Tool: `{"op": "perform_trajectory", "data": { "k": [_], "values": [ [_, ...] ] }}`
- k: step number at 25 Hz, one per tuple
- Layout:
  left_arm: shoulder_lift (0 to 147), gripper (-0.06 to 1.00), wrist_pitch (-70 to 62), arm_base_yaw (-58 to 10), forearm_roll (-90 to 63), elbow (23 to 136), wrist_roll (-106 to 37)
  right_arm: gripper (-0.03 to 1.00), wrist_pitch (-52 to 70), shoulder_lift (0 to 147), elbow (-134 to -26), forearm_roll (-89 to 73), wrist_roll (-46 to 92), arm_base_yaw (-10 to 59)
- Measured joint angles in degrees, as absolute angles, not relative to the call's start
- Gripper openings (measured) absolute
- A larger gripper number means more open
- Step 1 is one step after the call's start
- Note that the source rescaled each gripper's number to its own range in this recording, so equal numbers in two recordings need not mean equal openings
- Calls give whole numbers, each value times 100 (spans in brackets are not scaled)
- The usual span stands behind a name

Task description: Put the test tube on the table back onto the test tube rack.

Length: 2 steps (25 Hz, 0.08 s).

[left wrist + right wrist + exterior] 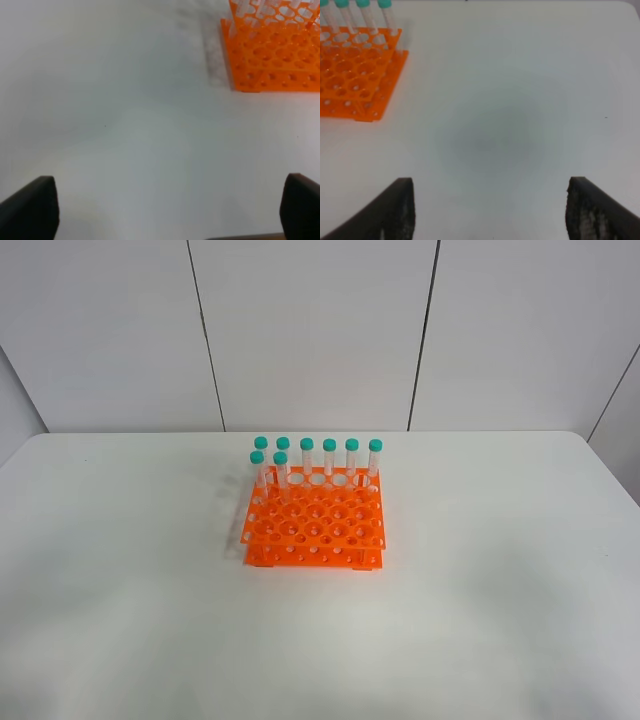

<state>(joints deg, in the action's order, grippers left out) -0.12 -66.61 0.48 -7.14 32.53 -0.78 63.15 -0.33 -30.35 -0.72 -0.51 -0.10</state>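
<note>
White worktop (480,620) carrying an orange two-tier test tube rack (315,525) just above centre of the high view. Eight teal-capped tubes stand upright in the rack: six in the far row (318,462), at the rack's 12 o'clock edge, and two (268,472) in the next row toward its 10 o'clock corner. No tube lies on the worktop in any view; judged from this, the task's test tube already stands among the eight, which look alike and cannot be told apart, so no lying long axis remains to align with.

Neither arm appears in the high view. The left gripper (167,205) hangs over bare worktop, fingers spread wide with nothing between them; its wrist view shows a corner of the rack ahead. The right gripper (490,207) is likewise released and empty, the rack with four tube caps (352,4) ahead of it. Which arm is nearer the rack cannot be told; both stand well apart from it.
</note>
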Motion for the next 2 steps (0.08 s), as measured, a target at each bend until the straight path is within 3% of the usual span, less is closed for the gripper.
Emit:
{"op": "perform_trajectory", "data": {
  "k": [2],
  "values": [
    [-12,100,-6661,48,-714,3253,-78,100,6315,-33,-3035,-72,-51,-10]
  ]
}}
